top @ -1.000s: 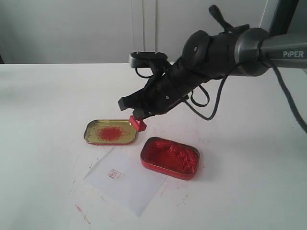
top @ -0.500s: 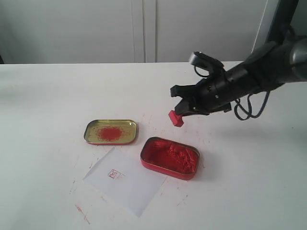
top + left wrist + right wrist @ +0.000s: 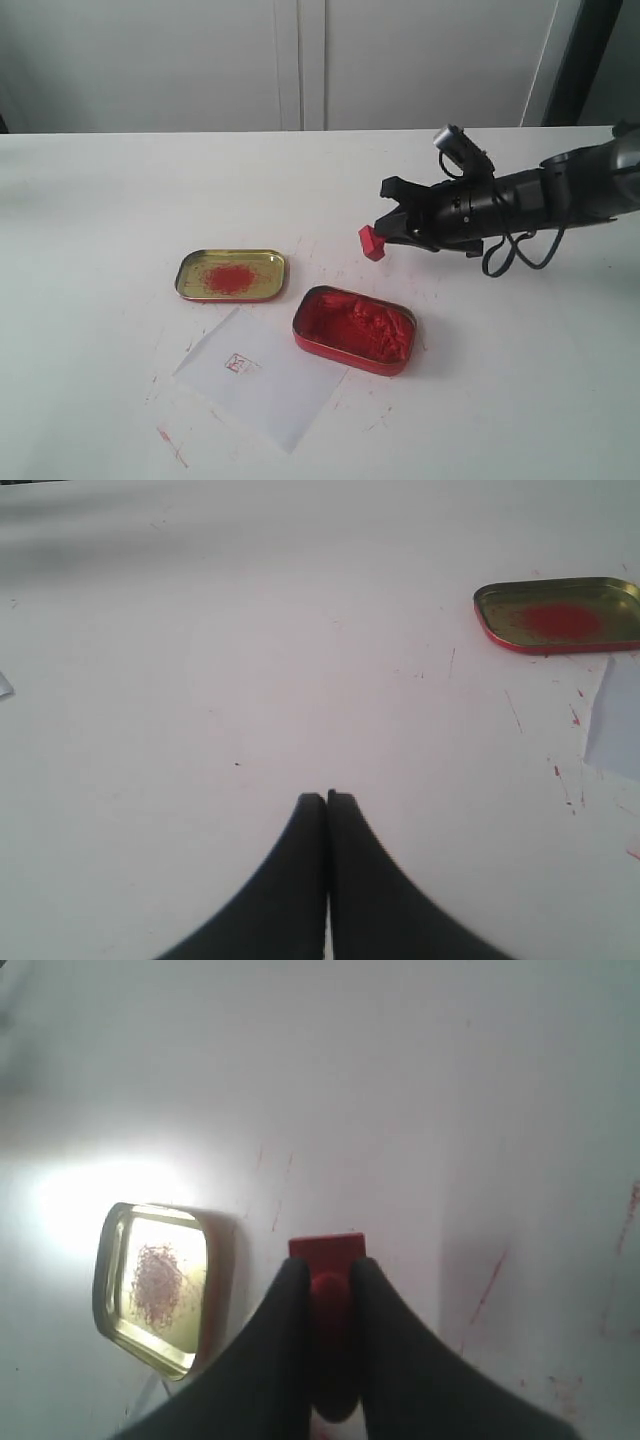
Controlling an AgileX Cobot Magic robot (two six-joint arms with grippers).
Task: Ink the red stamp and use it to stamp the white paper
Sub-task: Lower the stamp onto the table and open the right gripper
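Observation:
My right gripper (image 3: pixel 385 234) is shut on the handle of the red stamp (image 3: pixel 372 242), holding it in the air above the table, right of and behind the red ink tin (image 3: pixel 354 328). In the right wrist view the stamp (image 3: pixel 327 1250) shows its square base past the fingertips of the gripper (image 3: pixel 328 1272). The white paper (image 3: pixel 262 375) lies flat at the front, left of the ink tin, with a small red mark on it. Its edge (image 3: pixel 615 720) shows in the left wrist view. My left gripper (image 3: pixel 327 800) is shut and empty over bare tabletop.
The gold tin lid (image 3: pixel 231 275) with red smears lies behind the paper and left of the ink tin; the lid (image 3: pixel 560 613) also shows in the left wrist view and the lid (image 3: pixel 153 1288) in the right wrist view. Red specks mark the white tabletop.
My right arm has swung from above the gold lid's right edge to the right and back, carrying the stamp with it. It now hovers past the ink tin.

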